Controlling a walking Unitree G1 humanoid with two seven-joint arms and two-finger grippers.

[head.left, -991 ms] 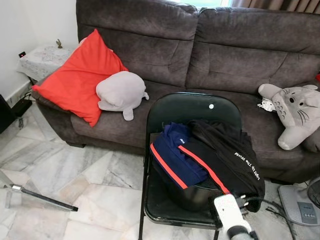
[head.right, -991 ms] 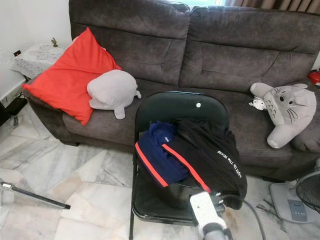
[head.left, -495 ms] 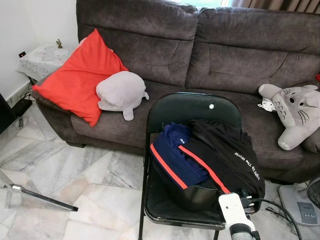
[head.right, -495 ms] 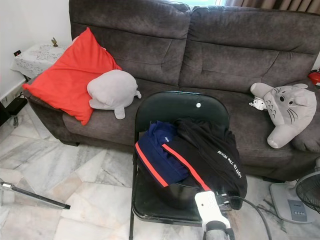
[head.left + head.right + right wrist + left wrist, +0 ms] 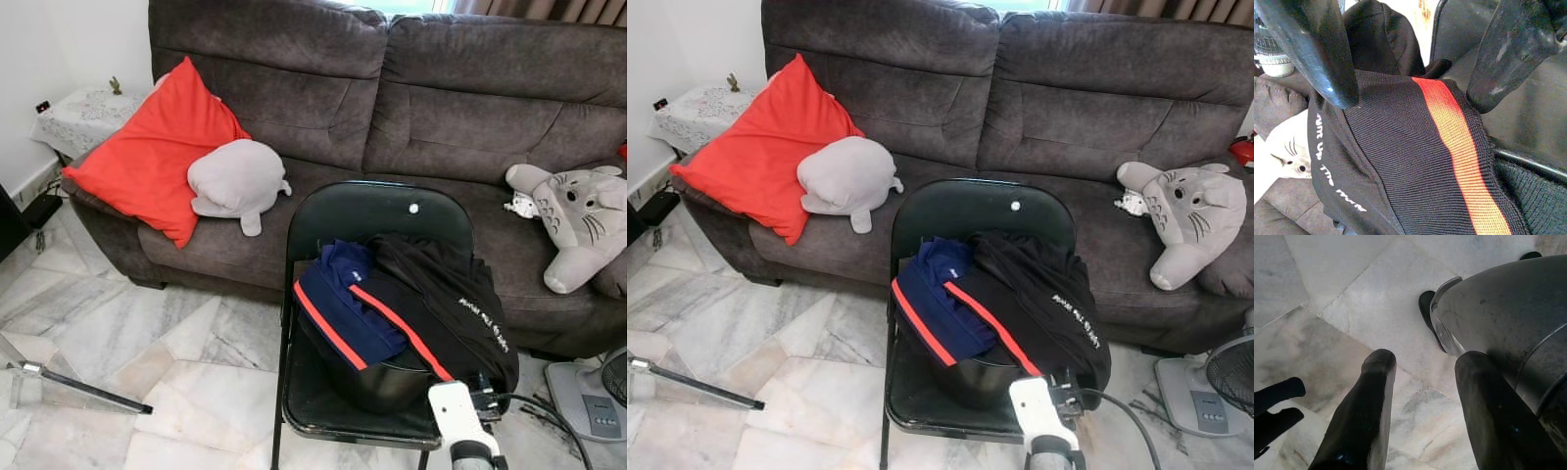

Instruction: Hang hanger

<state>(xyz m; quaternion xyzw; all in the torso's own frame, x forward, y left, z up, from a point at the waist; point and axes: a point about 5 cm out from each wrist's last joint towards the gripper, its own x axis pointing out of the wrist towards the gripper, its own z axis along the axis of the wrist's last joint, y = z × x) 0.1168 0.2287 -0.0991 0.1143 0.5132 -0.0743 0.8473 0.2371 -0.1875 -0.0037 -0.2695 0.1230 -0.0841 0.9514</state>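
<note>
A black folding chair (image 5: 353, 211) stands in front of the sofa, with a dark basin (image 5: 382, 384) on its seat. A navy garment with a red stripe (image 5: 338, 304) and a black garment with white lettering (image 5: 446, 294) are piled in the basin. My right arm (image 5: 454, 421) reaches in from below, at the pile's near right edge. My right gripper (image 5: 1410, 100) is open, one finger on each side of the black knit with its red stripe (image 5: 1459, 147). My left gripper (image 5: 1422, 364) hangs open over the marble floor, beside a grey rounded body part. I see no hanger.
A dark grey sofa (image 5: 294, 88) holds a red cushion (image 5: 157, 147), a grey plush (image 5: 237, 178) and a cat-like plush (image 5: 583, 220). A fan base (image 5: 588, 401) stands at the right. A metal rod (image 5: 78, 387) lies on the floor to the left, well in front of a side table (image 5: 83, 113).
My right wrist has shifted a little to the right and lower in the head views. The lettered edge of the black garment has bunched slightly.
</note>
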